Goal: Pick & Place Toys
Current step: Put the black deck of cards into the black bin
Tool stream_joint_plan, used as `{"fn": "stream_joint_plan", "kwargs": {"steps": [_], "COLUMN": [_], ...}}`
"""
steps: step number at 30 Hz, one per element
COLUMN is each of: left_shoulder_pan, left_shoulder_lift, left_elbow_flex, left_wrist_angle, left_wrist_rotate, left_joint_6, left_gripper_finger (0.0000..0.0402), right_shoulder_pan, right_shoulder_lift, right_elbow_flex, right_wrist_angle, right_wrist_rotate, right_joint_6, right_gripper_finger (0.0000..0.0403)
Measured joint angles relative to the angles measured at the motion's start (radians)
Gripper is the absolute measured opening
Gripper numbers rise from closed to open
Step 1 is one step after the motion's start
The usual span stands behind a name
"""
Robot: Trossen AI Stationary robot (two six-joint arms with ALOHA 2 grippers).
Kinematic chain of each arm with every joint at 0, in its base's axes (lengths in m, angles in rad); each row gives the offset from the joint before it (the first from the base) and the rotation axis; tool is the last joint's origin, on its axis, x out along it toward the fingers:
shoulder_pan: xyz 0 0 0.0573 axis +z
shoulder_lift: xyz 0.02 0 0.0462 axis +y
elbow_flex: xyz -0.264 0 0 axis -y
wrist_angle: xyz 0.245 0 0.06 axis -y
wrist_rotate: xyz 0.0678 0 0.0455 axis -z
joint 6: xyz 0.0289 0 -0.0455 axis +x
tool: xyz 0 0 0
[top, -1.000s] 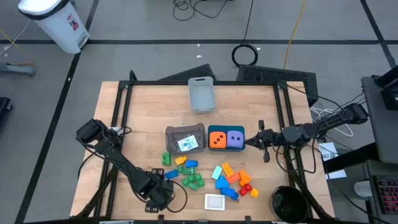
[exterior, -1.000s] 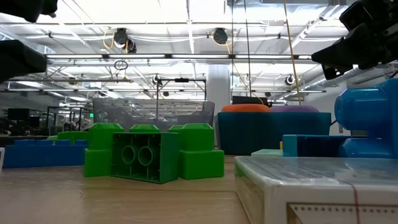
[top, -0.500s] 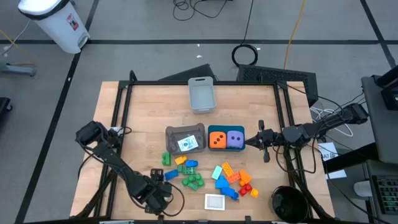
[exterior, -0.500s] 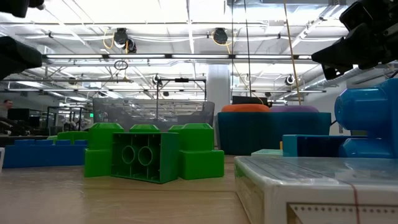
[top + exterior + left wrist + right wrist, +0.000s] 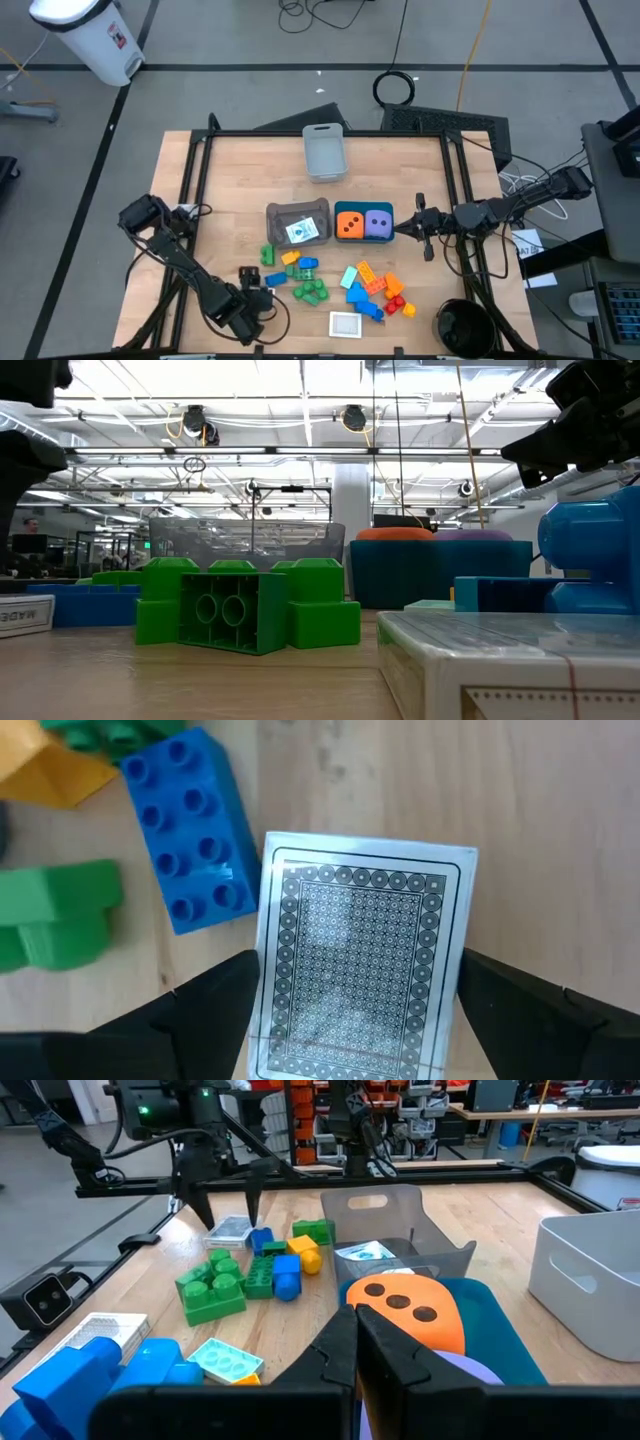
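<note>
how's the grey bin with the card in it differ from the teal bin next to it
The dark grey plastic bin holds one flat card, while the teal plastic bin holds an orange dotted die and a purple dotted die. The grey bin sits slightly turned on the wooden table; the teal bin sits square to it. The dice fill the teal bin; the card leaves grey floor showing. Both are small rectangular bins standing side by side mid-table.

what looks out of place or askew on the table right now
Mostly the loose toys: bricks lie scattered in front of the bins, not sorted. A patterned card lies flat on the wood beside a blue brick, between the left end effector's open fingers. Nothing looks damaged.
</note>
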Motion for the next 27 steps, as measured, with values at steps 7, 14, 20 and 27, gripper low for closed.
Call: {"fn": "stream_joint_plan", "kwargs": {"steps": [7,14,20,27], "left_shoulder_pan": [0.025,0.04,0.044,0.045], "left_shoulder_lift": [-0.002,0.001,0.001,0.002], "left_elbow_flex": [-0.043,-0.041,-0.041,-0.04], "left_wrist_angle": [0.046,0.067,0.058,0.049], "left_wrist_rotate": [0.015,0.041,0.005,-0.008], "left_joint_6": [-0.141,-0.131,-0.105,-0.099], "left_gripper_finger": [0.0354,0.0365,0.0357,0.0279], "right_shoulder_pan": [0.0,0.0,0.0,0.0], "right_shoulder_lift": [0.0,0.0,0.002,0.002], "right_elbow_flex": [0.0,0.0,0.0,0.0], "right_wrist_angle": [-0.004,-0.009,-0.011,-0.012], "right_wrist_rotate": [0.0,0.001,0.0,0.0], "right_joint_6": [0.0,0.0,0.0,0.0], "right_gripper_finger": [0.0,0.0,0.0,0.0]}}
